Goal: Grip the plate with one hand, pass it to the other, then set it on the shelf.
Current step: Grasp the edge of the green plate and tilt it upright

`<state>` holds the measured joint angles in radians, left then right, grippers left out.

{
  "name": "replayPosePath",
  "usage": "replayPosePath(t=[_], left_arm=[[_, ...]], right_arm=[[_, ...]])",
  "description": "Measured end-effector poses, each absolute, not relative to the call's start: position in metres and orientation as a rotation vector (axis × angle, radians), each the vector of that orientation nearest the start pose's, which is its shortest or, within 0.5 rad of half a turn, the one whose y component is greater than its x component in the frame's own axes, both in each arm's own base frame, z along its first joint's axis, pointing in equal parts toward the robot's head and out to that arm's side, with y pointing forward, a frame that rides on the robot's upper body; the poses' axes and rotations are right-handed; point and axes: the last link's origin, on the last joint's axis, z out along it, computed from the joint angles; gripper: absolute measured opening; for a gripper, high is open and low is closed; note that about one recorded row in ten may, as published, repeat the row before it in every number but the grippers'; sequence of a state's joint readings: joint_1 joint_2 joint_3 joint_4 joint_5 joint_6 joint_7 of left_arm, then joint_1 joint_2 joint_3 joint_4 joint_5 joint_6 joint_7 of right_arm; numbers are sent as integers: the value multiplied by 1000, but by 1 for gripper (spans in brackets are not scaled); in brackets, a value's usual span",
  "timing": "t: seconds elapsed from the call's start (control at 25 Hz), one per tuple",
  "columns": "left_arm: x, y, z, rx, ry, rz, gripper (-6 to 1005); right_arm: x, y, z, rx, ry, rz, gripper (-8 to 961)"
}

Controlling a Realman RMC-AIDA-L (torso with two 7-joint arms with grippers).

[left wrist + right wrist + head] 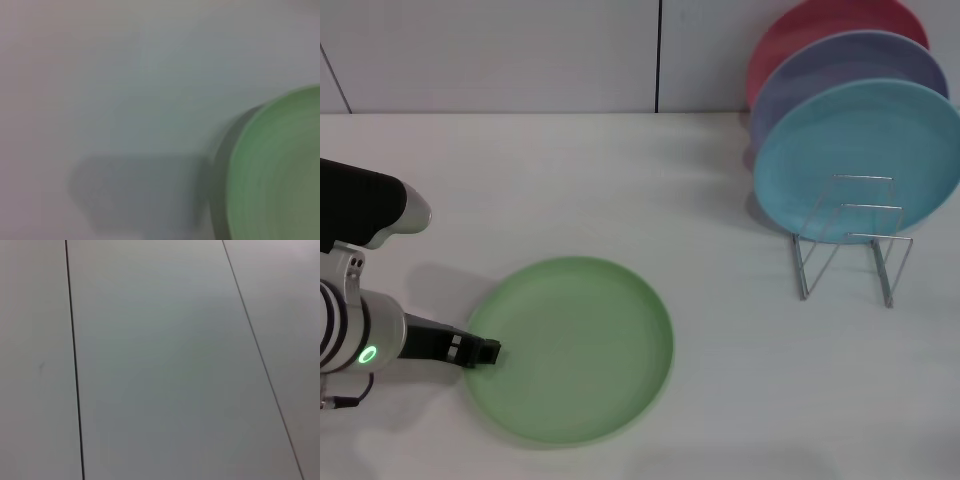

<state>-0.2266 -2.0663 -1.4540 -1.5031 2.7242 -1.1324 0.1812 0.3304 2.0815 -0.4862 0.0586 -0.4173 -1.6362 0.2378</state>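
The light green plate (582,348) lies flat on the white table, front and left of centre. My left gripper (485,352), black on the arm with the green ring, reaches in from the left and sits at the plate's left rim. The left wrist view shows only the plate's rim (275,170) over the table. The wire shelf (850,248) stands at the right, its front loops bare. My right gripper is out of view; its wrist view shows only white panels.
On the shelf's rear loops a turquoise plate (860,160), a lavender plate (850,70) and a pink plate (820,30) stand on edge. A white wall runs behind the table (720,350).
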Motion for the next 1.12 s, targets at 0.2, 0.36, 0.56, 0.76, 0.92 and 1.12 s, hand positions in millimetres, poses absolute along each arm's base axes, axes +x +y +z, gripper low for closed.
replayPosePath(t=[0.2,0.36,0.56,0.76,0.92,1.12], left_arm=[[-241,319,-21,-2179,-1160,305,631],[-239,320,-19,-2175,-1158,305,614],[-237,323,-19,-2172,-1143,323,581],[-237,324,-20,-2176,-1140,332,436],[-238,324,-21,-2177,-1143,343,400],[-236,325,-20,-2183,-1140,351,354]], right_arm=[[385,246,82,-921,448,775,762],[385,246,83,-916,449,774,763],[385,247,83,-915,449,774,763],[385,247,83,-914,448,775,763],[384,248,83,-912,448,777,763],[384,249,83,-911,447,778,762]])
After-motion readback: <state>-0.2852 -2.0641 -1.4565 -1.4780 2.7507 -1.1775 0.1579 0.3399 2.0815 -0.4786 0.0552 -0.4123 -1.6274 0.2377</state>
